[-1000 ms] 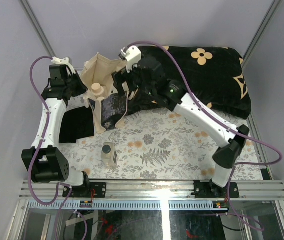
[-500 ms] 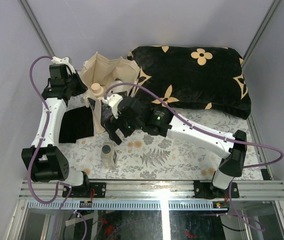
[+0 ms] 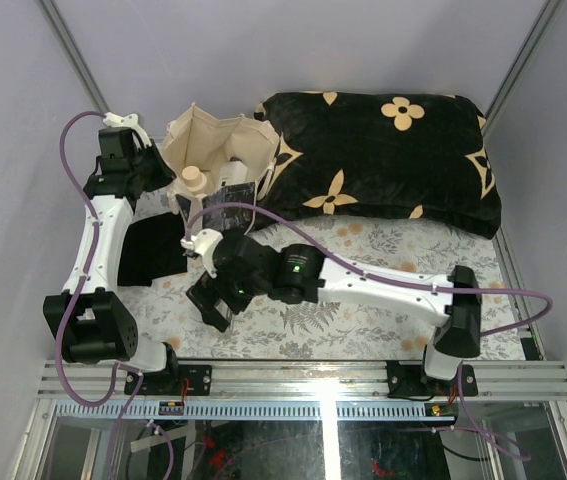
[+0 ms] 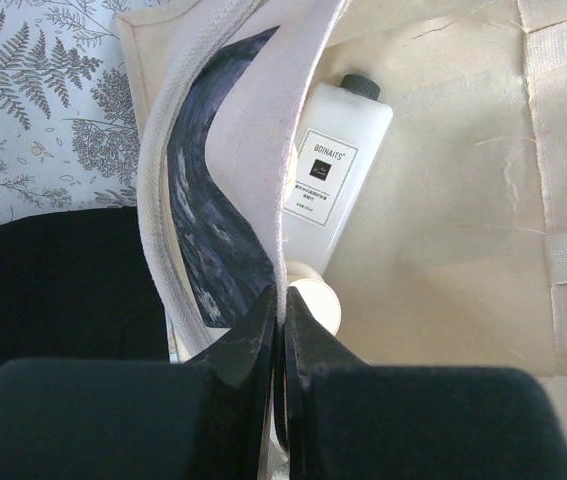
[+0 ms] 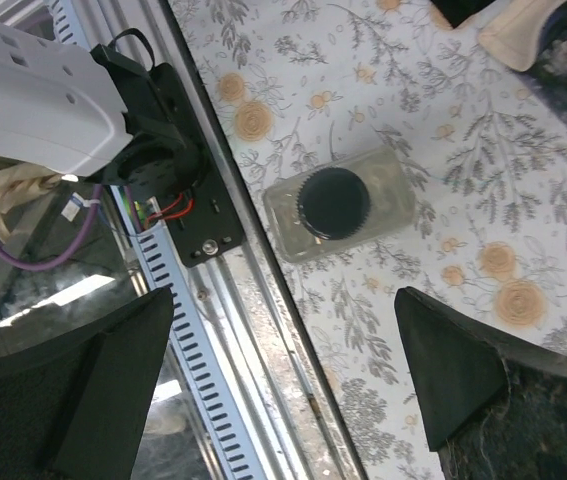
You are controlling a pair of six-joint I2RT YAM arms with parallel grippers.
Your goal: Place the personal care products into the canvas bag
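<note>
Right pincer (image 5: 283,300), jaws wide, hangs above the small tan squarish dark-capped bottle (image 5: 333,203), which stands on the floral bench (image 5: 483,200) near its metal rail (image 5: 225,395). Left pincer (image 4: 279,300) grips the rim of the cream canvas bag (image 4: 443,200). An off-centre closure could topple the bottle railward.

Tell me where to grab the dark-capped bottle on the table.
Grip the bottle by its body, across the two long flat sides, coming straight down from above: it stands upright, cap up, and the round cap looks narrower and likelier to slip.
</note>
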